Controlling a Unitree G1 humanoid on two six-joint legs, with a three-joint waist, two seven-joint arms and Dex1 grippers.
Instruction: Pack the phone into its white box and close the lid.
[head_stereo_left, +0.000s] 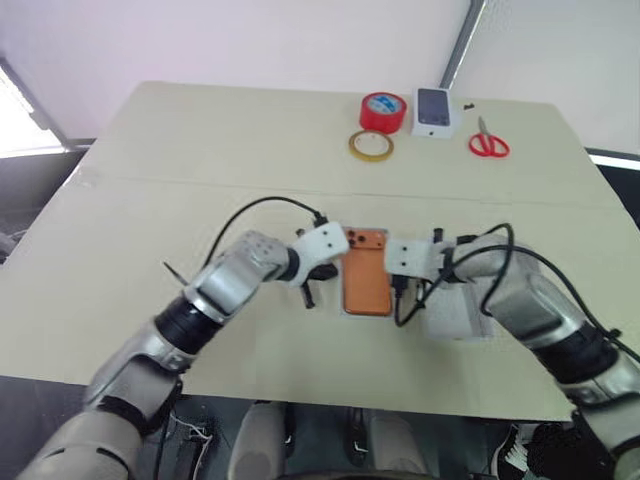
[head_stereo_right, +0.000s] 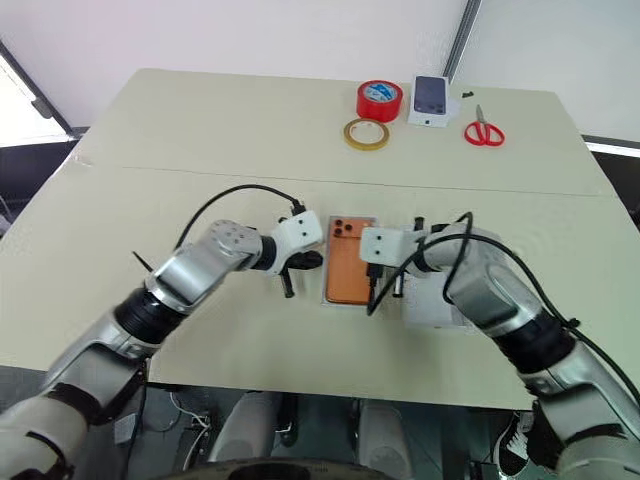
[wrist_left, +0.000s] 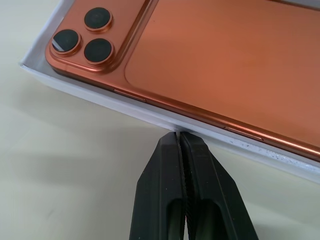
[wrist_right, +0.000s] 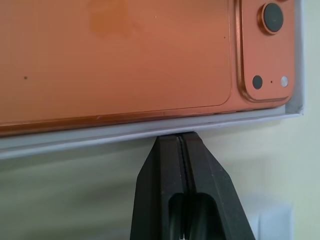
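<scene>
**Orange phone seated in tray; squaring up before the lid**

Orange phone (head_stereo_right: 349, 262) lay back-up inside the white box (wrist_left: 150, 116) at mid-counter (head_stereo_right: 200, 130). Left gripper (wrist_left: 178, 137) and right gripper (wrist_right: 179, 137) each had fingers pressed together, holding nothing, tips at opposite long walls of the box. Lid (head_stereo_right: 432, 300) rested just right of the box, partly under the right arm. Judgement: nudge both sides evenly and gently so the box stays square; uneven pressure could skew it. Lid comes next.
</scene>
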